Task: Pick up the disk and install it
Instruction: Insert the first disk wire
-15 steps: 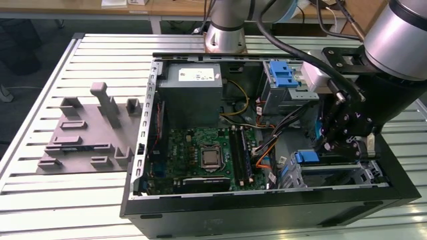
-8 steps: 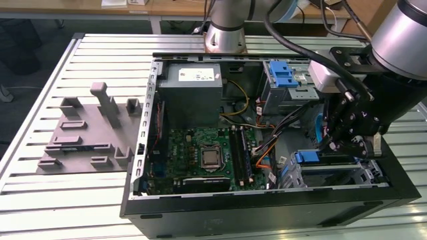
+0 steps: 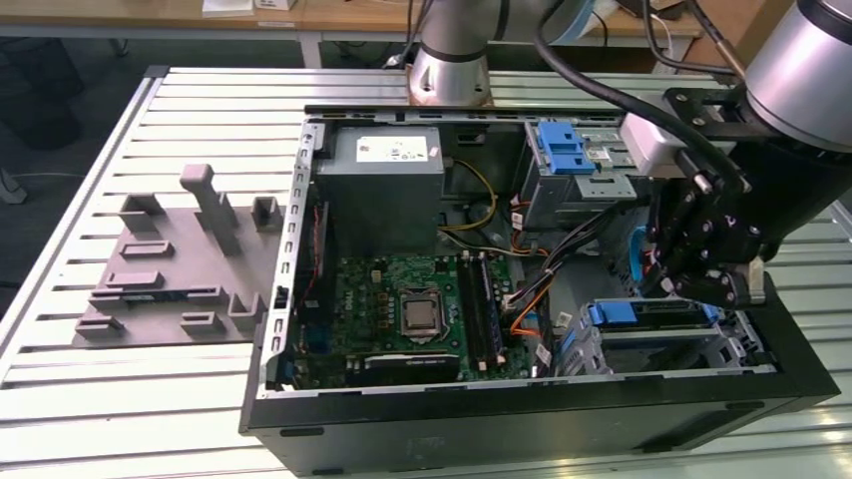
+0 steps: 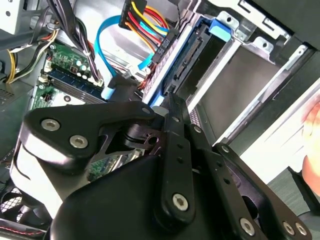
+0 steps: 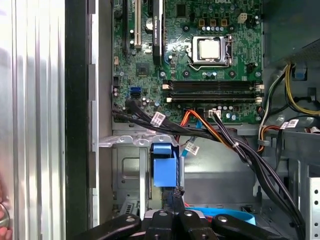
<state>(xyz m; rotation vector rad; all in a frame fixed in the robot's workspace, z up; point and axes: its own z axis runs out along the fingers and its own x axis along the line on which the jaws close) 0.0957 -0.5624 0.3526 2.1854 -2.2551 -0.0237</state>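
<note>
The disk (image 3: 665,314) lies in the lower drive cage (image 3: 665,351) at the open computer case's corner, on the exterior view's right. Its blue rail end (image 3: 613,312) points toward the motherboard. My gripper (image 3: 725,294) hangs right over that cage, black fingers drawn together. In the second wrist view the gripper (image 4: 167,100) has its tips against the blue-railed edge of the disk (image 4: 192,55), which sits inside the silver cage (image 4: 260,50). In the first wrist view the gripper (image 5: 175,195) sits just behind the disk's blue rail (image 5: 165,170). I see nothing clamped between the fingers.
A grey power-supply box (image 3: 386,185), the green motherboard (image 3: 413,314) and an upper cage with a blue latch (image 3: 573,150) fill the case. Cable bundles (image 5: 210,132) and a light-blue ribbon cable (image 4: 102,55) run close to the cage. A grey fixture plate (image 3: 174,269) lies on the slatted table.
</note>
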